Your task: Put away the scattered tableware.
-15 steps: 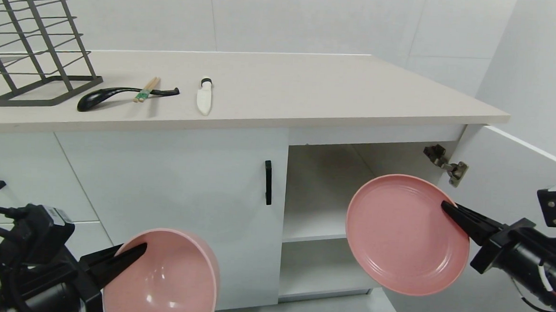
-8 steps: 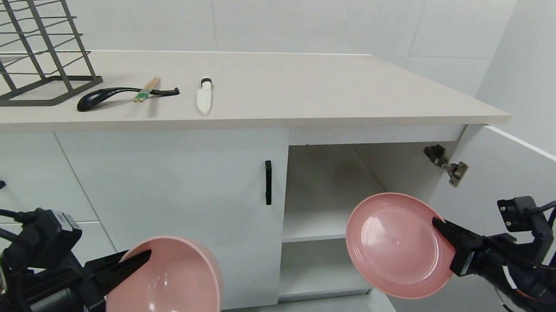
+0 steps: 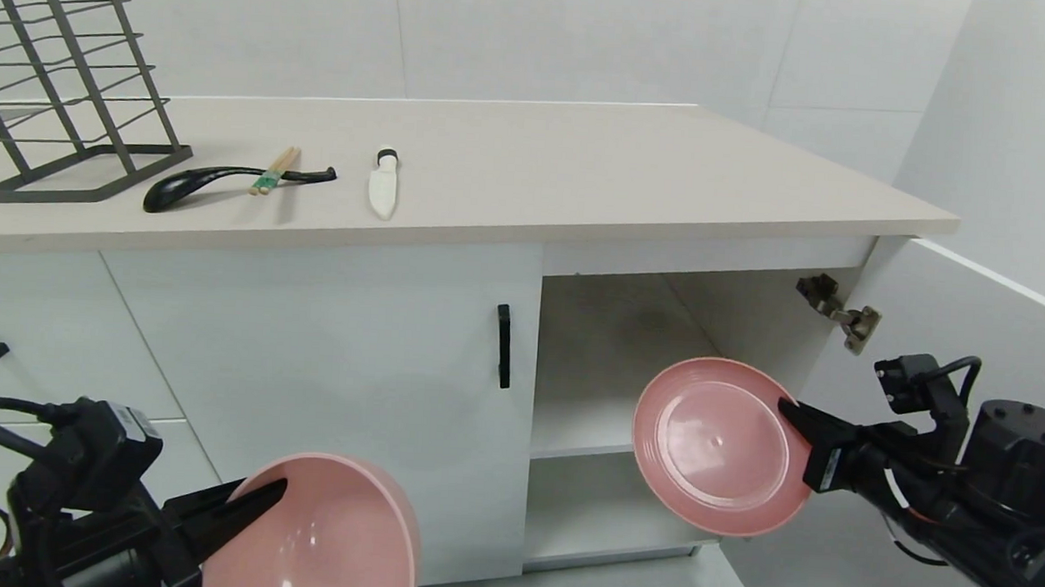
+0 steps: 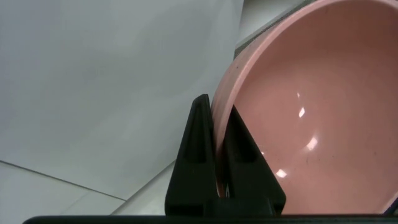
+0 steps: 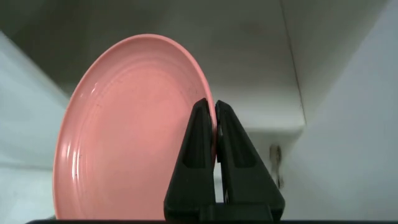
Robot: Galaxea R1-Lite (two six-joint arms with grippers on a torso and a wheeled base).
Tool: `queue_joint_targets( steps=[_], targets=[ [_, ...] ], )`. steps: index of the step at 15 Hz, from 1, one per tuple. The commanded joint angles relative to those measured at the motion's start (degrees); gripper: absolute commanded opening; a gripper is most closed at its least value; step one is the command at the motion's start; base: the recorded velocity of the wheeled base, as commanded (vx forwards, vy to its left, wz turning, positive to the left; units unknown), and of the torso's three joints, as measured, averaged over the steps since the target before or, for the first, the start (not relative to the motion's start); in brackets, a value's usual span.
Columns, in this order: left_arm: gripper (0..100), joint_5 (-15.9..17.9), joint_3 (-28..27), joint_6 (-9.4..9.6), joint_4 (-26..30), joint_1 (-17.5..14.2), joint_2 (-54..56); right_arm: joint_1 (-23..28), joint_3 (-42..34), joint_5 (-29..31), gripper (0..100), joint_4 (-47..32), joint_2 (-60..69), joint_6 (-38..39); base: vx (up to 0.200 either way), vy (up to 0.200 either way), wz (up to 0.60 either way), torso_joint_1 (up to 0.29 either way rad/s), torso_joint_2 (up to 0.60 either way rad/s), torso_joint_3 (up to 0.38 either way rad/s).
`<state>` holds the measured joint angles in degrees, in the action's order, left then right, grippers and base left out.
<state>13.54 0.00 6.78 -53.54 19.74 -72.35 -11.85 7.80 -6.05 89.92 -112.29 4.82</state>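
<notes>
My right gripper (image 3: 793, 413) is shut on the rim of a pink plate (image 3: 713, 445), held on edge in front of the open cabinet (image 3: 612, 370). In the right wrist view the plate (image 5: 130, 124) stands upright with the gripper (image 5: 214, 109) clamped on its rim, facing the cabinet interior. My left gripper (image 3: 266, 493) is shut on the rim of a pink bowl (image 3: 330, 543), low before the closed cabinet door (image 3: 330, 382). The left wrist view has the bowl (image 4: 311, 118) pinched by the gripper (image 4: 217, 109). On the counter lie a black ladle (image 3: 215, 179), chopsticks (image 3: 276, 170) and a white knife (image 3: 384, 183).
A dark wire rack (image 3: 60, 81) stands at the counter's back left. The cabinet's right door (image 3: 967, 353) is swung open beside my right arm, with a hinge (image 3: 835, 312) showing. A shelf (image 3: 583, 426) splits the cabinet into upper and lower spaces.
My right gripper has carried the plate forward and leftward toward the cabinet opening, the plate shrinking in view. The left gripper with the bowl has sunk slightly.
</notes>
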Motion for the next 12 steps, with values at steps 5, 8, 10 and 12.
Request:
queue_joint_targets(
  steps=[5,8,10,12],
  targets=[
    [0,-0.01,0.0,0.08,0.28,0.13,1.42,-0.81,6.79,0.25,0,0.08,-8.56,-0.51,0.04,0.0,0.0,0.0,0.0,0.002],
    [0,-0.01,0.0,0.08,0.28,0.13,1.42,-2.56,8.81,0.16,0,0.08,-11.02,0.28,0.0,0.0,0.0,0.0,0.0,0.0],
    [0,-0.01,0.0,0.08,0.28,0.13,1.42,-2.92,9.78,0.16,0,0.08,-15.15,0.28,0.0,0.0,0.0,0.0,0.0,0.0],
    [0,-0.01,0.0,0.08,0.28,0.13,1.42,-2.92,11.89,0.16,0,0.08,-18.23,0.37,0.0,0.0,0.0,0.0,0.0,0.0]
  ],
)
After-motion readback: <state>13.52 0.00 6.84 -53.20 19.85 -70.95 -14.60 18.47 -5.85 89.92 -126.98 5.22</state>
